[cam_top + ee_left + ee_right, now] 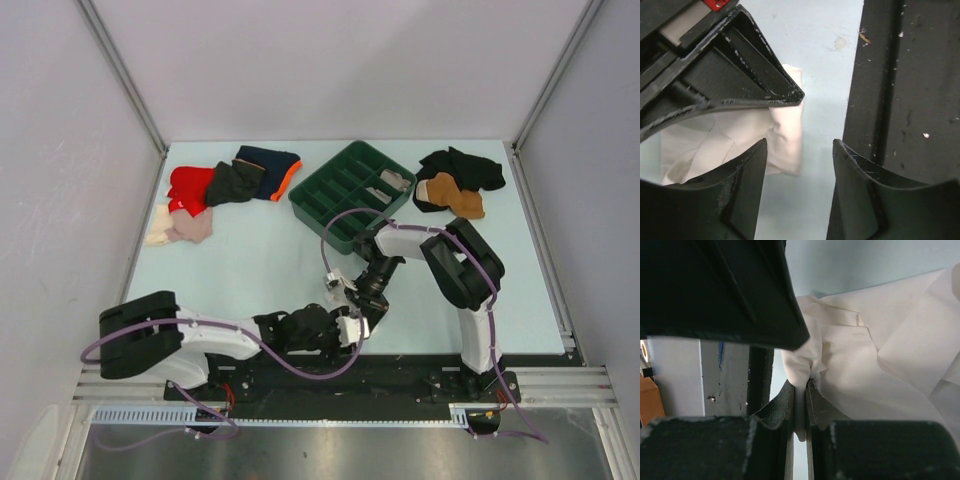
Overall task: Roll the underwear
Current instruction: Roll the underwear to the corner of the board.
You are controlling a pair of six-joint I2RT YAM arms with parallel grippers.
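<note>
The underwear [785,132] is a small white cloth lying crumpled on the pale blue table near its front edge. My left gripper [800,142] is open, and the cloth's edge and bare table show between its fingers. Its left finger [747,175] stands over the cloth's near edge. My right gripper [801,385] is shut on a pinched fold of the underwear [875,370]. In the top view both grippers meet at the table's front middle, left gripper [348,326] and right gripper [362,300], and they hide the cloth there.
A green compartment tray [335,200] stands at the back centre. Red, dark and pale garments [215,185] lie at the back left. Black and tan garments [455,180] lie at the back right. A black rail [910,100] runs along the table's near edge, right beside my left gripper.
</note>
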